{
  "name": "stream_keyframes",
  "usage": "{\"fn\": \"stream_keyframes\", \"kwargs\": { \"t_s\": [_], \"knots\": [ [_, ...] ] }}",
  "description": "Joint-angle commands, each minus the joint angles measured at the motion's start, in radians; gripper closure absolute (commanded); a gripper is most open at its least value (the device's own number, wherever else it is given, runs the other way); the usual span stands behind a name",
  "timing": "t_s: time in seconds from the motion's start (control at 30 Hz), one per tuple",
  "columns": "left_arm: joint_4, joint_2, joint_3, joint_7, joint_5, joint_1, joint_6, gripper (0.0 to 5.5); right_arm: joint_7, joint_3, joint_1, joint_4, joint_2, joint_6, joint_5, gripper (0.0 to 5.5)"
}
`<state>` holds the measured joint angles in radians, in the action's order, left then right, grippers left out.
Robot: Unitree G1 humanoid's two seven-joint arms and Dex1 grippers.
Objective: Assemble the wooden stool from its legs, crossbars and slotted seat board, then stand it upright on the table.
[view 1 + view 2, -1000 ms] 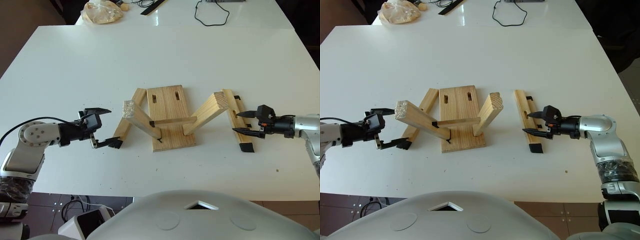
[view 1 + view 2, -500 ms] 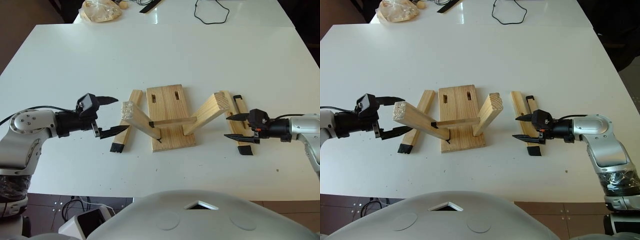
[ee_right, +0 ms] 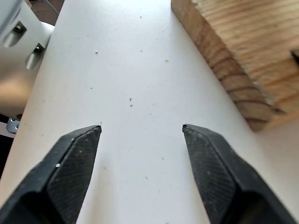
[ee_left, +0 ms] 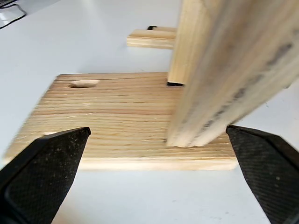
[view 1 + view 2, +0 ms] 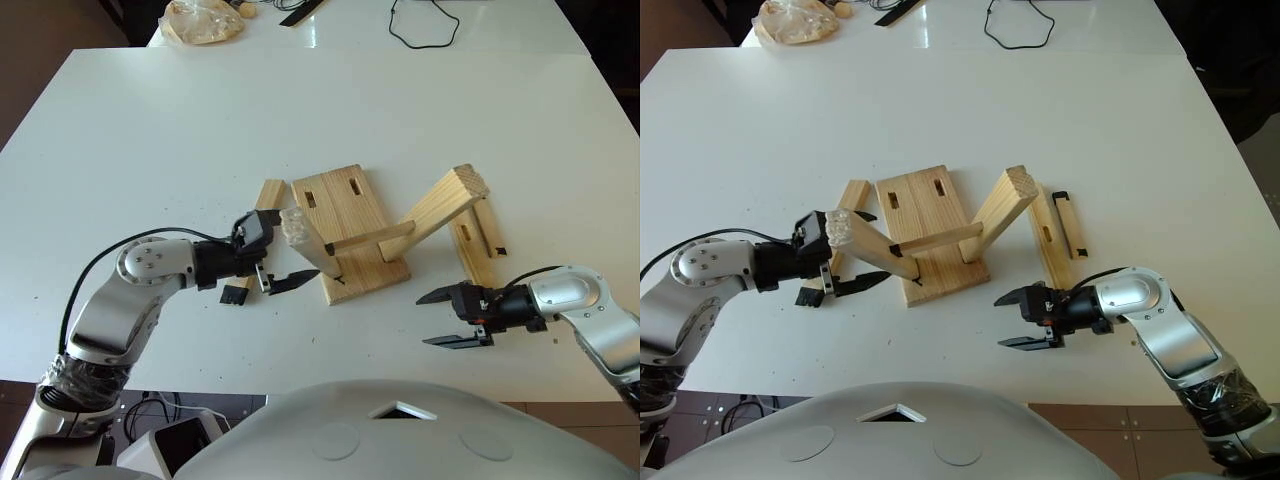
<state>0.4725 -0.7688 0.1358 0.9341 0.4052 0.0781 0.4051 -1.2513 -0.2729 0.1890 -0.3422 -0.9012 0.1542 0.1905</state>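
Note:
The slotted seat board [image 5: 352,215] lies flat on the white table. Two legs lean up from it: the left leg [image 5: 308,245] and the right leg [image 5: 446,206], joined by a crossbar [image 5: 372,238]. My left gripper [image 5: 276,262] is open, its fingers [image 4: 42,172] on either side of the left leg [image 4: 233,70] close to the board [image 4: 117,121]. My right gripper [image 5: 438,320] is open over bare table in front of the board's near right corner [image 3: 243,60]. A loose leg [image 5: 470,245] and a thin bar [image 5: 490,225] lie at the right.
Another loose wooden piece [image 5: 264,197] with a black end [image 5: 235,295] lies left of the board, under my left gripper. A bag [image 5: 205,22] and a black cable [image 5: 425,30] sit on the far table. The table's front edge runs close below my right gripper.
My left gripper moved right, up to the left leg. The board and legs turned, the right leg swinging back. My right gripper left the loose leg and came forward to the board's front.

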Motion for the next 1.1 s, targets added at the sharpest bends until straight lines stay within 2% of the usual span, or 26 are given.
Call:
{"fn": "stream_keyframes", "kwargs": {
  "t_s": [0.03,0.27,0.57,0.73,1.0,1.1],
  "knots": [
    [0.061,0.024,0.11,0.0,-0.057,-0.027,0.006,0.1,0.038,-0.006,-0.052,0.022,0.04,0.025,-0.003,2.3],
    [0.033,0.092,0.241,0.001,-0.148,-0.144,-0.008,0.1,0.13,0.009,-0.195,0.121,0.144,0.1,0.001,2.3],
    [-0.12,0.229,0.384,0.022,-0.229,-0.3,-0.025,0.1,0.151,0.019,-0.263,0.239,0.158,0.088,-0.025,2.3],
    [-0.213,0.231,0.332,0.03,-0.24,-0.366,-0.048,0.1,0.137,0.023,-0.254,0.248,0.136,0.071,-0.037,2.3],
    [-0.223,0.079,0.162,0.197,-0.129,-0.387,-0.05,0.1,0.122,0.008,-0.175,0.169,0.096,0.048,-0.061,2.3],
    [-0.277,0.057,0.121,0.246,-0.097,-0.42,-0.058,0.1,0.126,-0.01,-0.155,0.137,0.102,0.048,-0.065,2.3]
  ]
}}
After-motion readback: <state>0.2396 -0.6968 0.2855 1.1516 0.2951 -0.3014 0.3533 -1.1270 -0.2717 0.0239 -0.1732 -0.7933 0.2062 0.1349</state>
